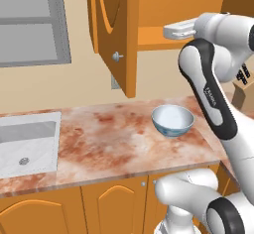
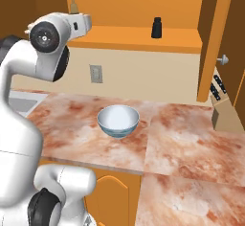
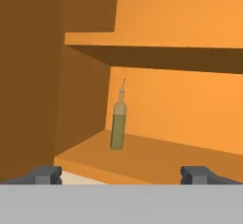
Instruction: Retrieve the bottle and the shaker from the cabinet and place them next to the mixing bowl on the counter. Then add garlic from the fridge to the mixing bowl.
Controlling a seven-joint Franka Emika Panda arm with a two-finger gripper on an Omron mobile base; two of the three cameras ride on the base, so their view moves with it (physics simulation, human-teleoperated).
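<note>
Bottle (image 2: 72, 1) mostly hidden behind arm in right base view; knife block (image 1: 243, 87) cut by edge.

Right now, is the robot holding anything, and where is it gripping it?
Nothing. Its fingers are spread wide apart, with the bottle standing untouched on the cabinet shelf ahead.

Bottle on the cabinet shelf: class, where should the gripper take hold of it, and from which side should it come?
Probably the wide lower body of the bottle, coming straight in from the open cabinet front. It stands upright with a thin neck and spout, and the open gripper already faces it, fingertips spread wider than the body.
</note>
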